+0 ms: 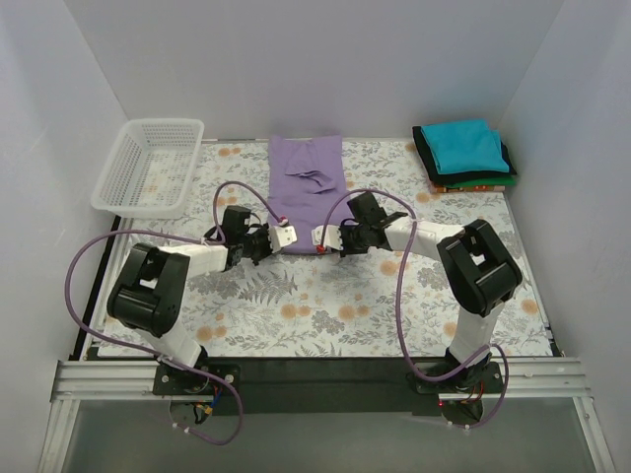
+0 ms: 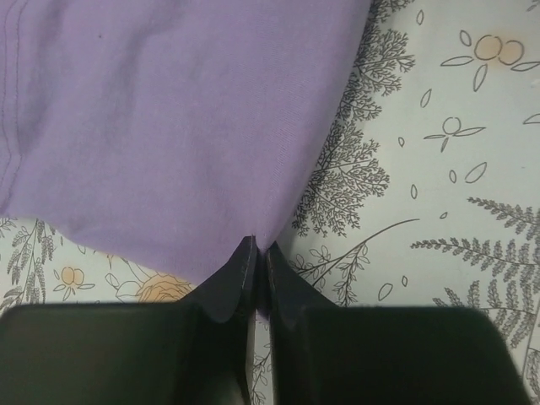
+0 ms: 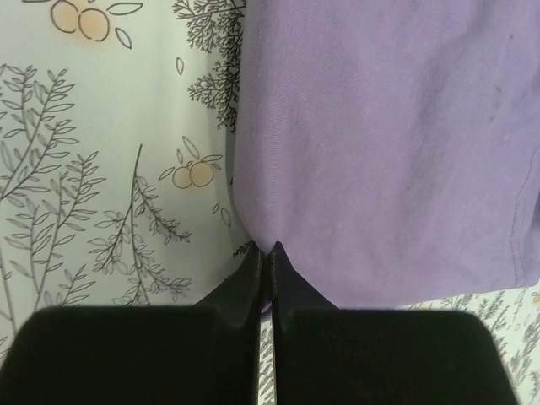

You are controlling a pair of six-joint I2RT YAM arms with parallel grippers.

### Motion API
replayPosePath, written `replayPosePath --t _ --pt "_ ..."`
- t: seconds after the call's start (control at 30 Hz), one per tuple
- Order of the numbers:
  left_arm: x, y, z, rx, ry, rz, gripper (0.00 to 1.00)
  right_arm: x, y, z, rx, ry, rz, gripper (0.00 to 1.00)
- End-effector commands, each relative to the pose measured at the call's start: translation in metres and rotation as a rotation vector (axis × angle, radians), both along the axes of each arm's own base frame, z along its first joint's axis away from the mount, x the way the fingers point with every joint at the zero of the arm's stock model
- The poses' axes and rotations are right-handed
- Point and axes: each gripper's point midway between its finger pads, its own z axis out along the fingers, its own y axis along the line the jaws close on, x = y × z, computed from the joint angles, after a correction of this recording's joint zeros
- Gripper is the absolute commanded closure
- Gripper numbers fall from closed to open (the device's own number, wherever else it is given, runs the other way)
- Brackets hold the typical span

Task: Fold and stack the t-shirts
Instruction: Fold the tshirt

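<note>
Left gripper point(image 2: 260, 250) and right gripper point(image 3: 263, 251) each pinched a near corner of the lavender t-shirt point(image 1: 307, 187); such shallow bites might slip on lifting

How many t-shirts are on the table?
5: a lavender shirt lies mid-table at the back; a teal shirt, black shirt, dark green shirt and orange-red shirt are stacked at the far right. The stack may hide more.

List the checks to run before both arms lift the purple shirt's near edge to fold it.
1. Jaws of the left gripper shut on the lavender t-shirt at a near corner: ok.
2. Jaws of the right gripper shut on the other near corner: ok.
3. Shirt flat: not ok, creases mid-cloth.
4. Folded stack apart from it, far right: ok.
5. Basket apart from it, far left: ok.
6. How much cloth each pinch holds: cannot tell.
</note>
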Motion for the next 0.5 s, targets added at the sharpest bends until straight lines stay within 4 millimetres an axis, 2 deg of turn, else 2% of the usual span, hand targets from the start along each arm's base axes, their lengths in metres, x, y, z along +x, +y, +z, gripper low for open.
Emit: replayPosePath --t 0.0,0.07,0.1,0.2,0.23,0.27,0.3,0.33,0.37,0.43,0.47 --pt "-0.008 -0.006 0.032 -0.034 0.019 -0.036 1.0 -0.009 -0.005 0.019 0.002 0.038 -0.034 0.99" --pt "-0.027 -0.007 0.04 -0.038 0.07 -0.073 1.0 -0.023 -0.005 0.041 0.035 0.08 -0.031 0.99" --pt "-0.043 -0.009 0.051 -0.058 0.1 -0.11 1.0 -0.029 -0.005 0.046 0.041 0.096 -0.023 0.99" --pt "-0.07 -0.009 0.063 -0.077 0.152 -0.154 1.0 -0.05 -0.011 0.064 0.047 0.119 -0.011 0.99" --pt "-0.087 -0.009 0.067 -0.08 0.192 -0.168 1.0 -0.058 -0.013 0.068 0.05 0.132 -0.006 0.99" --pt "-0.096 -0.007 0.068 -0.077 0.215 -0.178 1.0 -0.068 -0.011 0.083 0.077 0.132 0.019 0.99" --pt "-0.106 -0.006 0.07 -0.073 0.241 -0.188 1.0 -0.083 -0.016 0.084 0.062 0.172 0.028 0.99" --pt "-0.128 -0.003 0.074 -0.078 0.3 -0.208 1.0 -0.093 -0.017 0.089 0.064 0.193 0.029 0.99" --pt "-0.138 -0.002 0.079 -0.078 0.312 -0.229 1.0 -0.106 -0.016 0.101 0.081 0.19 0.052 0.99" --pt "-0.166 0.003 0.094 -0.091 0.355 -0.255 1.0 -0.132 -0.024 0.104 0.064 0.246 0.065 0.99" --pt "-0.176 0.001 0.102 -0.115 0.364 -0.282 1.0 -0.151 -0.026 0.113 0.068 0.263 0.095 0.99"
